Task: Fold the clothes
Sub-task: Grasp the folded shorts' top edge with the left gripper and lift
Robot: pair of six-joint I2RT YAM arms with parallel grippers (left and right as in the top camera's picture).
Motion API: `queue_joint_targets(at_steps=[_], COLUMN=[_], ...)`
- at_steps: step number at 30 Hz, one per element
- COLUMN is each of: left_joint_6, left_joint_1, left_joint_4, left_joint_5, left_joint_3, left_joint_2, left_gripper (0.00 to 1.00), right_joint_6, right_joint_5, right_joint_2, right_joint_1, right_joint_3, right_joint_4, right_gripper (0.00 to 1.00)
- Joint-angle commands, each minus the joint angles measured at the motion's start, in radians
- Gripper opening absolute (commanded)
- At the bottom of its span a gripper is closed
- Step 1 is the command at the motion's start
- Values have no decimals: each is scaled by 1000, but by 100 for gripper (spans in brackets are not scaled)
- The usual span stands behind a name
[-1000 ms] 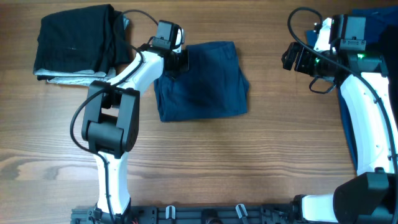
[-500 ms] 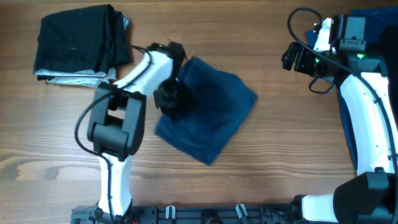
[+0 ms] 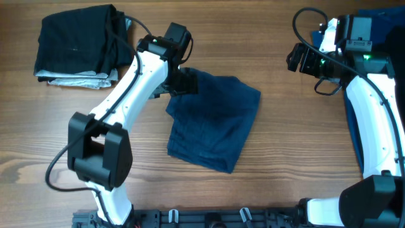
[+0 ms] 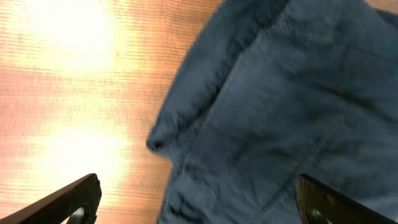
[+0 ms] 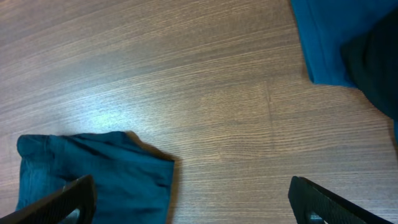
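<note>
The dark navy shorts (image 3: 215, 123) lie folded and skewed in the middle of the table, one corner pointing toward the front. My left gripper (image 3: 183, 81) hovers over their far left corner. In the left wrist view its fingers (image 4: 68, 200) stand wide apart, open, with the navy fabric (image 4: 280, 93) flat beneath and nothing pinched. My right gripper (image 3: 300, 60) is open at the far right, well away from the shorts. Its wrist view shows the shorts' corner (image 5: 93, 171) at the lower left and bare wood between the jaws.
A folded black garment (image 3: 79, 38) sits on a light grey one (image 3: 76, 79) at the far left corner. Brighter blue cloth (image 5: 329, 37) and dark cloth (image 5: 376, 59) lie at the far right, behind the right arm (image 3: 373, 114).
My left gripper swung the shorts round and toward the front, then let go and opened. The shorts now lie tilted instead of square. The right arm has not moved.
</note>
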Motion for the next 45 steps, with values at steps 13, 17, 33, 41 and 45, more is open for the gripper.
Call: queue_joint_targets(at_steps=[13,17,33,41,45], left_joint_6=[395,391,282,226,175], left_joint_1=[44,44,19,23,21], left_joint_4=[129,141,233,229,177], left_joint_5=[314,314,348,267,252], left_joint_3=[-71,-89,-228,-208,-205], left_joint_2=[160,181,201,95,-11], left_gripper=[100,100,99,100,100], right_joint_6=[12,12,12,12,12], right_joint_5=[21,21,21,21,21], right_joint_2=[8,8,8,8,8], right_joint_1=[0,0,0,0,0], right_joint_3=[-7,-7,-7,-7,-7], right_joint_4=[2,2,2,2,2], right_gripper=[100,100,100,100,100])
